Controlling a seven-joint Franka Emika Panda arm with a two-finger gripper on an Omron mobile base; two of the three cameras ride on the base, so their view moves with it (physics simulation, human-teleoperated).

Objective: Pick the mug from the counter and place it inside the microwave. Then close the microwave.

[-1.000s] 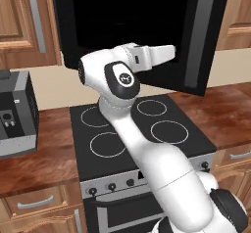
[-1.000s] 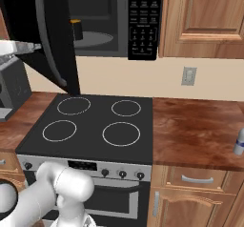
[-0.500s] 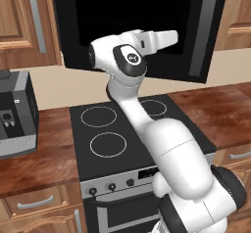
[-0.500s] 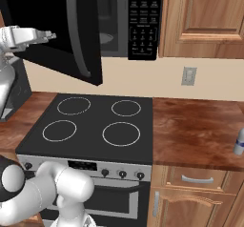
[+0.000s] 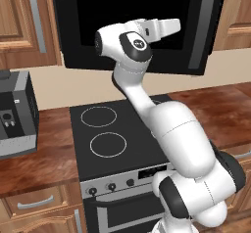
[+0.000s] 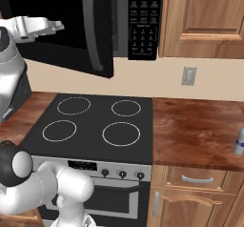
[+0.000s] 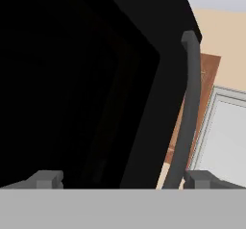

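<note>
Gripper (image 7: 122, 179) wide open, empty, flat against microwave door (image 6: 71, 35); door swung partway, its upright handle (image 7: 187, 112) just beside one fingertip. Mug not visible; microwave (image 6: 138, 21) above stove.

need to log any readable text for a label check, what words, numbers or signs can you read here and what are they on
Microwave button panel: rows of white labels, too small and blurred to read.
Stove front display: pale marks, unreadable.
Appliance on the left counter: no legible text.
White bottle at the right counter edge: blue band, no readable text.
Nothing can be quoted.
</note>
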